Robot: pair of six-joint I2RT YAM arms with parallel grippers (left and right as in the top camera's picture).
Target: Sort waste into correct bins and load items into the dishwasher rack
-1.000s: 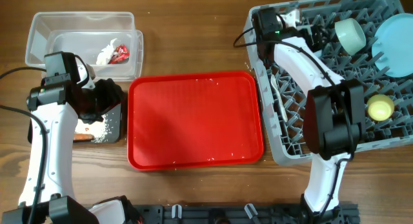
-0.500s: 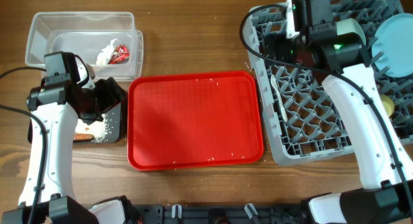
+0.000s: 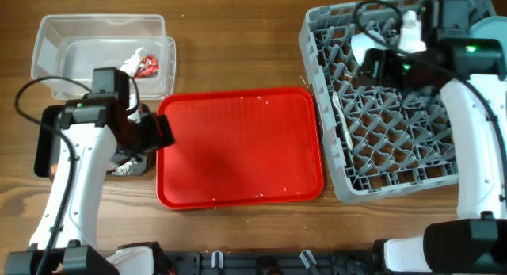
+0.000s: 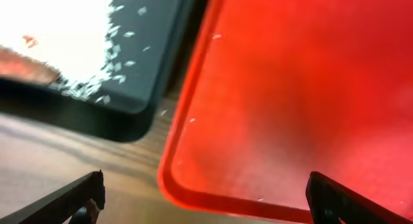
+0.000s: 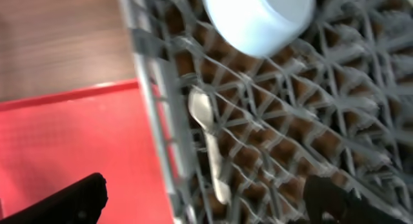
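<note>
Wooden counter (image 3: 238, 37) all round. From overhead, the left end effector (image 3: 158, 134) hangs at the left rim of the red tray (image 3: 238, 148), and the black tray (image 3: 141, 166) just outboard of it is mostly under the arm. Its wrist camera fills in what overhead hides: white crumbs (image 4: 77, 50) heaped in that black tray, a few grains on the red one, fingers (image 4: 80, 197) spread wide with nothing between them. Beyond it, farther from the robot, sits the clear tub (image 3: 79, 29) with the red-and-white wrapper (image 3: 142, 66) inside.

Over to the right end effector (image 3: 372, 67), above the dishwasher rack (image 3: 396, 164): wide open too, and empty. Its camera shows the light blue bowl (image 5: 258, 17) ahead and the white spoon (image 5: 210, 143) lying in the rack directly beneath. Past the arm the pale blue plate (image 3: 493, 25) peeks out.

Since half a second ago, left has slid off the black tray toward the red one, and right's wrist has risen and turned above the rack.
</note>
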